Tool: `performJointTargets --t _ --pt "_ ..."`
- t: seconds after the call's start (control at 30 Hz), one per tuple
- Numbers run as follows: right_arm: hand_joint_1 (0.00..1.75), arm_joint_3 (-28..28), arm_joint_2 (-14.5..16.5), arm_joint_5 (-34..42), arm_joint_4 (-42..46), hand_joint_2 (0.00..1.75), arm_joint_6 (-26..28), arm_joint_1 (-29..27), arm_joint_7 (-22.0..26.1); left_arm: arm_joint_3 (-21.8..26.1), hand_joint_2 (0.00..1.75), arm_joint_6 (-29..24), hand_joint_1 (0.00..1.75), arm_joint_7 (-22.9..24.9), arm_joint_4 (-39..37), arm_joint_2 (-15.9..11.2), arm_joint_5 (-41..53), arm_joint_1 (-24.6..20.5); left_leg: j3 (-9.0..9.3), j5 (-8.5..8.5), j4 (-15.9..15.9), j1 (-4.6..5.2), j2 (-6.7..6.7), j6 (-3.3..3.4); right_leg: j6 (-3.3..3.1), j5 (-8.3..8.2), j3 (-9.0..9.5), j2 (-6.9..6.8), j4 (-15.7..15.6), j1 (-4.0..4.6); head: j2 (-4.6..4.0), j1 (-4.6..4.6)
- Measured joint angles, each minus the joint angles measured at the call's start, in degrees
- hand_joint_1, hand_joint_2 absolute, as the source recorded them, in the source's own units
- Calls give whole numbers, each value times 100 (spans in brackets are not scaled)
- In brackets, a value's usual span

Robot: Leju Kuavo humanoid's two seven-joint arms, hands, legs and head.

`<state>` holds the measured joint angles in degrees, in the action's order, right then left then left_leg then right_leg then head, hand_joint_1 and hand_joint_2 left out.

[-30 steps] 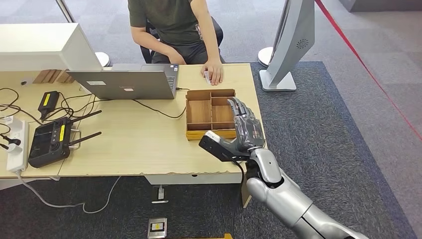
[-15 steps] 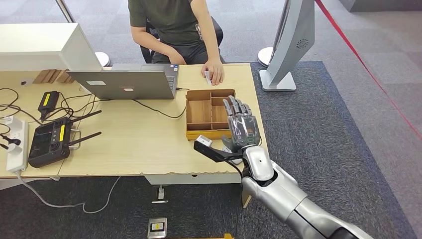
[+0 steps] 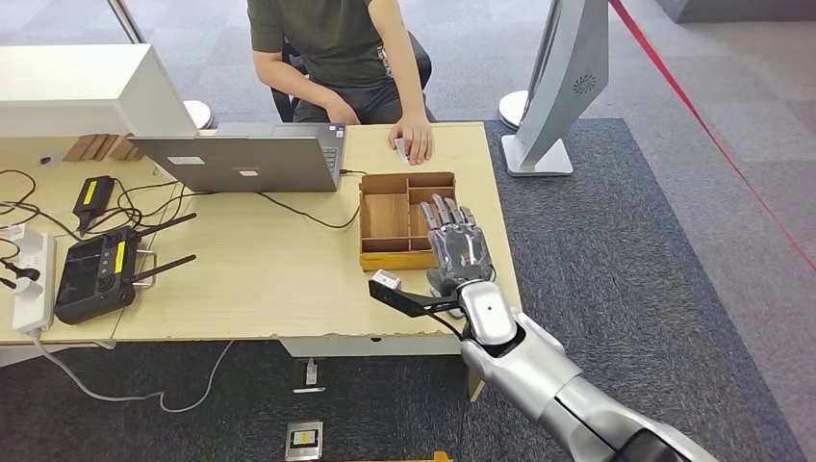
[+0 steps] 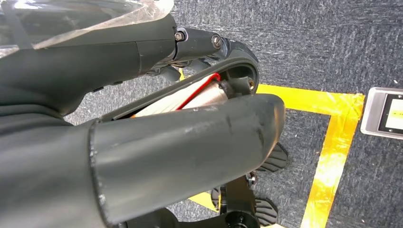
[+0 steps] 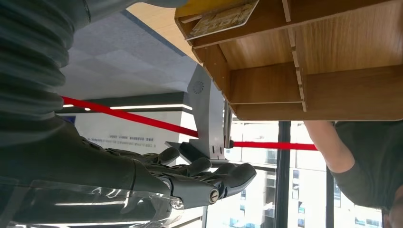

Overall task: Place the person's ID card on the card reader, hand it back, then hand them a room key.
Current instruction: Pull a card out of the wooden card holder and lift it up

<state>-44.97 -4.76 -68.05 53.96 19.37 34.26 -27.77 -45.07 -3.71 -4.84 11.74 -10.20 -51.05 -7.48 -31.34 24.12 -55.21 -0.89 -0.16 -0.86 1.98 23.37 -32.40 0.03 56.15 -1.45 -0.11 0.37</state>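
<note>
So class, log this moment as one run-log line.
right hand: empty, fingers apart, over wooden tray | card: under person's hand on desk | left hand: hanging over floor

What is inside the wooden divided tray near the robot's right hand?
The wooden tray shows bare compartments in the head view. The right hand covers its right-side compartments there; the right wrist view shows a card lying in one.
</note>
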Motion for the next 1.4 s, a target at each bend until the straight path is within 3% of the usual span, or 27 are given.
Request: performJointTargets --t 0.73,1.4 --pt "0 203 432 230 -1446 175 18 512 315 -2 0 18 0 78 -2 3 -9 -91 0 -1 0 0 0 0 -2 -2 -2 0 0 0 1 0" --pt "0 295 685 370 -2149 175 93 692 494 -2 0 -7 0 68 -2 3 -89 -80 0 -1 0 0 0 0 -2 -2 -2 0 0 0 1 1"
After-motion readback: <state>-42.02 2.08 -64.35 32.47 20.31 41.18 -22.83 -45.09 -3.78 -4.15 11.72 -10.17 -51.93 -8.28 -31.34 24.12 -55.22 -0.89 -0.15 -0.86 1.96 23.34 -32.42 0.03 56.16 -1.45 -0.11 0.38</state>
